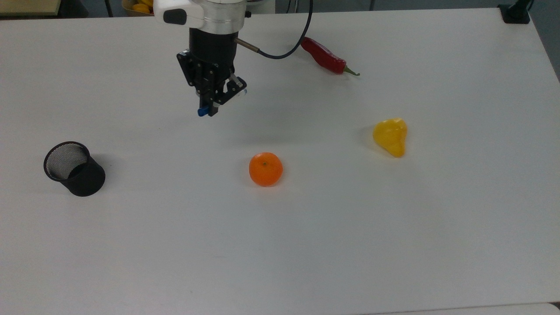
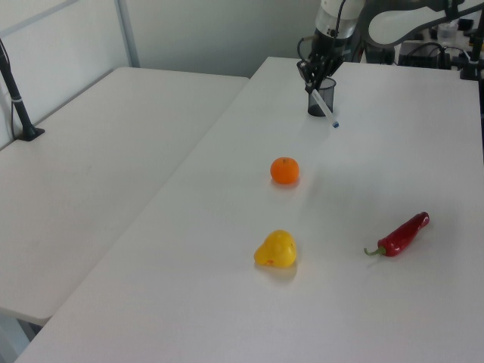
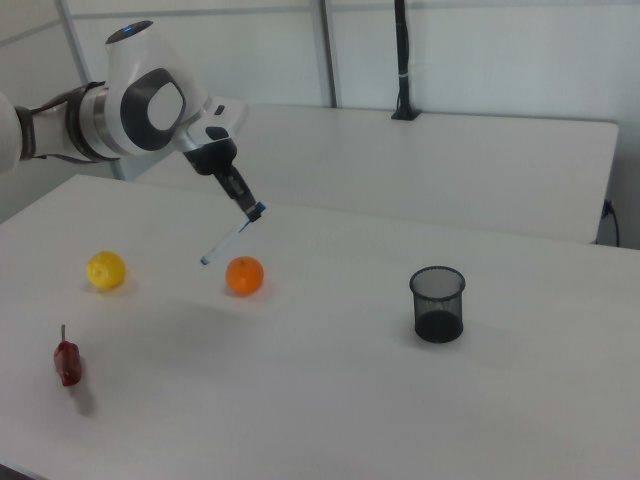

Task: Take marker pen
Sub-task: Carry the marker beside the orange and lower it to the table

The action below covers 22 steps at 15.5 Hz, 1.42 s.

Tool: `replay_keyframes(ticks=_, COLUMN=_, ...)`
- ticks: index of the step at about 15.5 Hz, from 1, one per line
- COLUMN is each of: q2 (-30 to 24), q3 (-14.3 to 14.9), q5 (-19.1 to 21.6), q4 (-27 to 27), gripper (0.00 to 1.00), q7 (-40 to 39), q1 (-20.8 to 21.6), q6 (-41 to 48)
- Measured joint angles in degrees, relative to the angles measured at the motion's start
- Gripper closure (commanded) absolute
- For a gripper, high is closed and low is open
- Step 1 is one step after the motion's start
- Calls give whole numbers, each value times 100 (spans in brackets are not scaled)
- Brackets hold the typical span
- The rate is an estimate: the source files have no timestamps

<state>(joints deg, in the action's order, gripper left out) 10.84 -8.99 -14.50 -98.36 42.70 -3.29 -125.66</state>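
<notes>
1. No writing, brand, number or sign can be read anywhere on the table or the things on it.
2. The marker pen [image 3: 229,238] shows blue at its cap and at its far end, but no lettering on the barrel can be made out.
</notes>
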Motion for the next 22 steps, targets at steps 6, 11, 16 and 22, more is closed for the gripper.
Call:
replay_keyframes(ticks=6, q2=28, q3=-100, q5=1223, q4=-49, gripper=97, q7=-2330, q1=115, q6=852)
replay_keyframes(ticks=11, q2=324, q3=-107, q5=1284, q4=-182, gripper=97, q7=-3646, q1=282, q6=1001)
replay_keyframes(ticks=16, q2=686, q3=-110, q5=1286, q4=-264, gripper=97, q7=-3885, q1=395, q6=987)
replay_keyframes(ticks=22, q2=959, q3=-111, q5=1291, q4=-587, gripper=95, q7=-3840, q1=529, q6=163)
